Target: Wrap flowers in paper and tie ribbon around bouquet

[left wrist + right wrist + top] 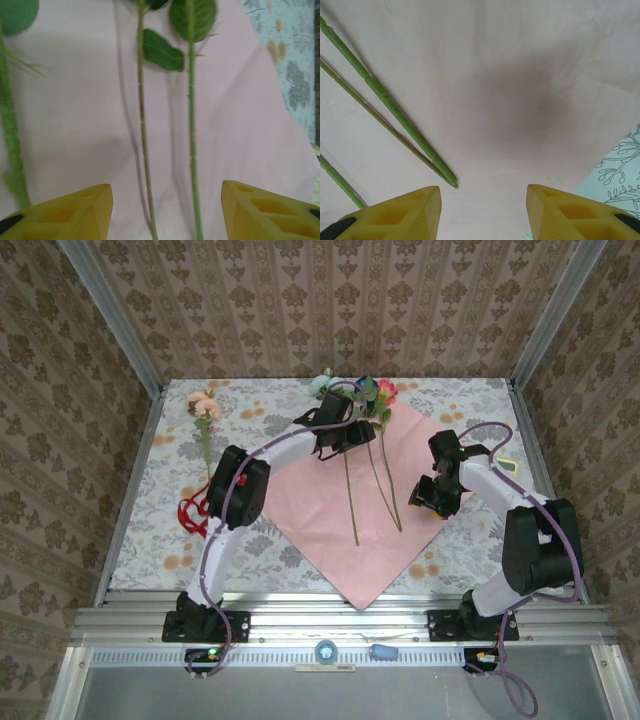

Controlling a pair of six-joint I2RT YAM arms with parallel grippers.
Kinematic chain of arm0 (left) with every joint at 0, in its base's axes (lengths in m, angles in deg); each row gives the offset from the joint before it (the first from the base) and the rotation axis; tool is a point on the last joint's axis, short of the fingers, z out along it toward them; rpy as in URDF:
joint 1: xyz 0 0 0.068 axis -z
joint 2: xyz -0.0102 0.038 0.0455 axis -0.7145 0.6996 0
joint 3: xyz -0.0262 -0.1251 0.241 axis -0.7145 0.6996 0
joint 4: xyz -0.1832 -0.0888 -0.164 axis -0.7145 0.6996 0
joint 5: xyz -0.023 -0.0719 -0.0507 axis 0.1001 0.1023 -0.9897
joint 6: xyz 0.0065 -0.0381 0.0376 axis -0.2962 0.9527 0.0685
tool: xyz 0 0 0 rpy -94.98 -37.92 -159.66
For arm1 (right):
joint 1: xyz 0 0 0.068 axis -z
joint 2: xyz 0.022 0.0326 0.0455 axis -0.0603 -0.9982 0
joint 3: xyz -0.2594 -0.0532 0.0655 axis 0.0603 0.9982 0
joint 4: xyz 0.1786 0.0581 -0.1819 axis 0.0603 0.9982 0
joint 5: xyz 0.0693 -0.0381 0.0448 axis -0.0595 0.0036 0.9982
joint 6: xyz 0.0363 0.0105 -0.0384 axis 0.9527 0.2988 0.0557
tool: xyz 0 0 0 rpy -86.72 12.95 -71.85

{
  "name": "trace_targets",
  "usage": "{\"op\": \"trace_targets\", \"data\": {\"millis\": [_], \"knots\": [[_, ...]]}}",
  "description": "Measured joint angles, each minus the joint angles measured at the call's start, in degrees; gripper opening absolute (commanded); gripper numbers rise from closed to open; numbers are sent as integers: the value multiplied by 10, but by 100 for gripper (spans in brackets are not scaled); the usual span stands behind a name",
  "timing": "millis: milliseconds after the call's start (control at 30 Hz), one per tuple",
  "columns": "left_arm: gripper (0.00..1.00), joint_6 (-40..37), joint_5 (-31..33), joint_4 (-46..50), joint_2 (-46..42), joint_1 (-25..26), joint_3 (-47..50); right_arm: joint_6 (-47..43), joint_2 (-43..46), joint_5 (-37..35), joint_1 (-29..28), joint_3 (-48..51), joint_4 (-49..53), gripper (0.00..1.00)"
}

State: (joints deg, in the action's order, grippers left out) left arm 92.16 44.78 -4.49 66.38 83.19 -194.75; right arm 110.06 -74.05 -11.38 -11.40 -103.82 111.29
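The flowers point(365, 395) lie on the paper point(330, 500), which is pink side up. Their heads are toward the far side of the bench point(150, 540) and their stems point back toward the arms. The left hand point(166, 200) hovers over the upper stems, released, with its yellow fingers point(75, 215) well apart. Two thin stems run between them on the sheet, untouched. The right hand point(484, 200) is released too and grasps nothing. It hangs over bare paper near the sheet's right edge, with the stem tips just to the left of its fingers and the patterned cloth point(620, 170) showing at the lower right.

A single pink flower point(204, 406) lies apart on the cloth at the far left. The ribbon point(190, 510) sits in a loose heap beside the left arm, off the paper. The paper's near corner reaches the bench's front edge, and there is open cloth on either side of it.
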Motion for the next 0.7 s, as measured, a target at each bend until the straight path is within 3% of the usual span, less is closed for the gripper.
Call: {"op": "trace_targets", "data": {"millis": [167,333,533,700], "knots": [[56,-61,20,80,-168,-30,63,0,0,0,1,5,-2,50],[50,-153,64,158,-300,-159,107,1,0,3,1,6,-10,50],[49,-263,138,255,-284,-318,151,5,1,9,0,6,-17,50],[51,-318,156,295,-212,-383,158,6,3,15,-2,6,-20,51]]}}
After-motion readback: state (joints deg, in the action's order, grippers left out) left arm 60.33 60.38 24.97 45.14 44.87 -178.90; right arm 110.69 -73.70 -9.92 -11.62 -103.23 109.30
